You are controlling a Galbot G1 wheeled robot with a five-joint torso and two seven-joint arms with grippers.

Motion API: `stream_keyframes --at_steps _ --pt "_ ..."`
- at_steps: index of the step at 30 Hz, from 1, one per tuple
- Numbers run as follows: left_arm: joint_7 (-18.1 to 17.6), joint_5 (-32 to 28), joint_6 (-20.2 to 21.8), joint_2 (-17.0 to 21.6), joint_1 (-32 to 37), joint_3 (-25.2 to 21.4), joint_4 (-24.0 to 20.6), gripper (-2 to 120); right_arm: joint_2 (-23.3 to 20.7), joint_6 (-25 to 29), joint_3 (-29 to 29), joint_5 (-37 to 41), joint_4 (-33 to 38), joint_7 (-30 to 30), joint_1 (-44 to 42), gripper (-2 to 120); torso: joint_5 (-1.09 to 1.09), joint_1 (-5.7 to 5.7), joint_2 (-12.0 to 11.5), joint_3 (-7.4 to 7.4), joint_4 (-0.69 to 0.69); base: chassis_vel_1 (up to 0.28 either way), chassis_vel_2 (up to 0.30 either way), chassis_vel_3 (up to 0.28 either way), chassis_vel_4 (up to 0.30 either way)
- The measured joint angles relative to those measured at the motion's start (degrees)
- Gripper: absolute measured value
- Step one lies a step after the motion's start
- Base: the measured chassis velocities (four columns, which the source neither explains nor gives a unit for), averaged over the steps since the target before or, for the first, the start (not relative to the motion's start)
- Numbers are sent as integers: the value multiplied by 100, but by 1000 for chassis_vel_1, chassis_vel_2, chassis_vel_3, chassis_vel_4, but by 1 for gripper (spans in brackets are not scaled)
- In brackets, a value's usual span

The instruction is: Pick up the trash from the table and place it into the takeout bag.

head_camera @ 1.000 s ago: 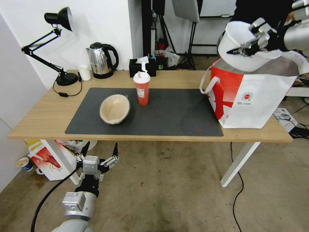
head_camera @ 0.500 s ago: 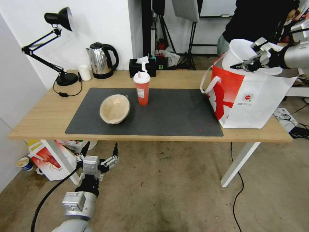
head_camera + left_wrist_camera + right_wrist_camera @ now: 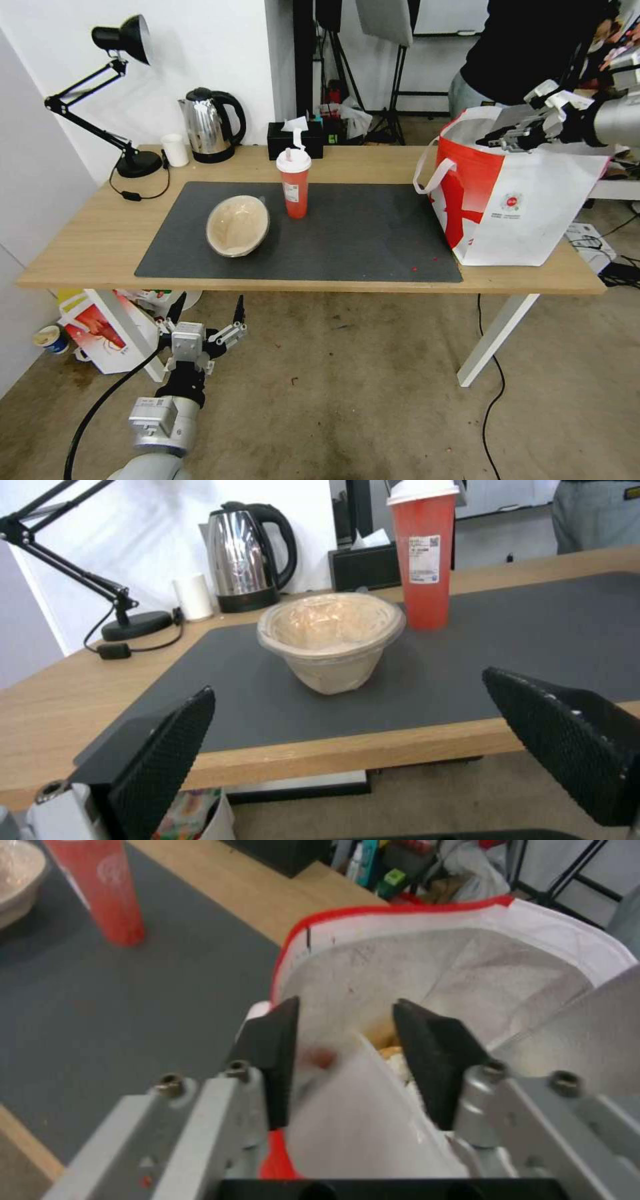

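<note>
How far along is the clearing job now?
Done: the large white bowl is in the takeout bag. In hand: nothing; the right hand is at the mouth of the takeout bag, fingers apart and empty. Left: the tan paper bowl and the red drink cup are on the mat. The left hand hangs open below the table.

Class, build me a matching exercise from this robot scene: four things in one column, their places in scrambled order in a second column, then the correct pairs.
Things
1. Tan paper bowl
2. Tall red drink cup with white lid
3. Right pincer
4. Left pincer

Places
A. Below the front edge of the light-wood table, above the floor
B. At the mouth of the white-and-red takeout bag
C. Tilted on the dark grey mat
D. Upright on the mat, in front of the black tissue box

Pairs: 1-C, 2-D, 3-B, 4-A
</note>
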Motion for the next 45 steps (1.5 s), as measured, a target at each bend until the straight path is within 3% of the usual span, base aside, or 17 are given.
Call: stream_keyframes --at_steps 16,18,22,23,25,27,29,32,33,35,42,45 --pt "0 0 0 0 0 0 0 100 123 -33 -22 116 -3 194 121 99 1 0 0 0 0 0 0 0 0" --pt "0 0 0 0 0 0 0 100 129 -31 30 117 -3 213 106 100 0 1 0 0 0 0 0 0 0" --pt "0 0 0 0 0 0 0 100 167 176 972 502 109 718 -521 100 1 1 0 1 0 0 0 0 0" --pt "0 0 0 0 0 0 0 100 167 176 972 502 109 718 -521 100 1 1 0 1 0 0 0 0 0" --pt "0 0 0 0 0 0 0 100 164 647 2090 1003 495 1265 -1457 100 0 0 0 0 -1 0 0 0 0" --pt "0 0 0 1 0 0 0 100 153 925 2367 1208 666 1489 -1757 100 2 0 0 0 -2 0 0 0 0" --pt "0 0 0 1 1 0 0 100 114 1585 2888 1595 1074 1951 -2292 100 3 0 0 0 0 0 0 0 0" --pt "0 0 0 0 0 0 0 100 105 1670 2943 1648 1134 2025 -2345 100 3 0 0 0 0 0 0 0 0" --pt "0 0 0 0 0 0 0 100 31 2148 3184 1960 1488 2526 -2558 100 -1 0 0 0 0 0 0 0 0" --pt "0 0 0 0 0 0 0 100 -36 2444 3289 2117 1732 2883 -2634 100 -2 0 1 0 0 0 0 0 0" --pt "0 0 0 0 0 -1 0 100 -174 3061 3331 2247 2279 3444 -2750 100 0 0 1 0 -2 0 0 0 0" --pt "0 0 0 0 0 0 0 100 -51 3950 3236 2143 2894 4267 -2903 100 -1 0 1 0 1 0 0 0 0"
